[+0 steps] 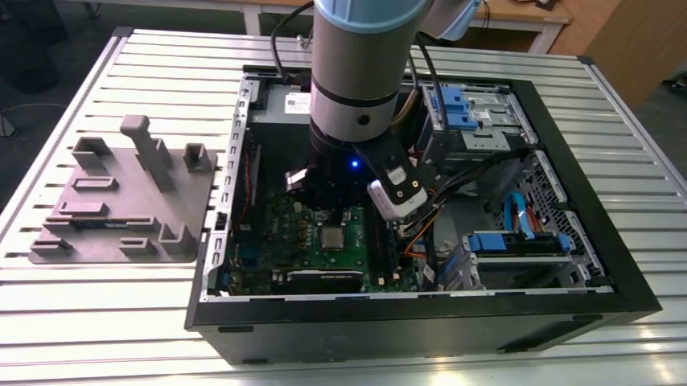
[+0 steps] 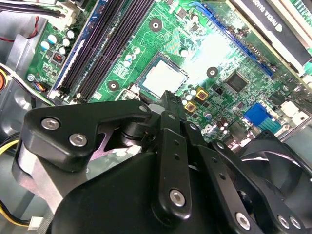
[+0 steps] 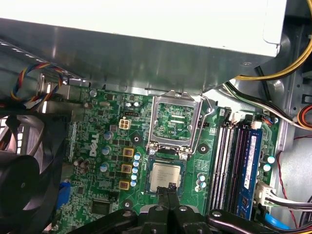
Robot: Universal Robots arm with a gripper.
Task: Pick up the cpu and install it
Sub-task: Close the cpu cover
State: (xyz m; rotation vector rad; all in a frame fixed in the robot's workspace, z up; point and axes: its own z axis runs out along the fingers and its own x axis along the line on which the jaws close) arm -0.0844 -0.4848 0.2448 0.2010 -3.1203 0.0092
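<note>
The cpu is a small silver square lying flat in its socket on the green motherboard, also seen from the second wrist view and in the exterior view. The socket's metal load frame stands hinged open just beyond it. My gripper hangs low inside the open computer case, its two black fingers closed together with nothing between them. The fingertips sit at the cpu's near edge; whether they touch it I cannot tell.
A black fan sits close beside the gripper. Memory slots run along the socket's other side. The grey power supply box and loose cables crowd the case. A grey parts fixture lies on the table at the exterior view's left.
</note>
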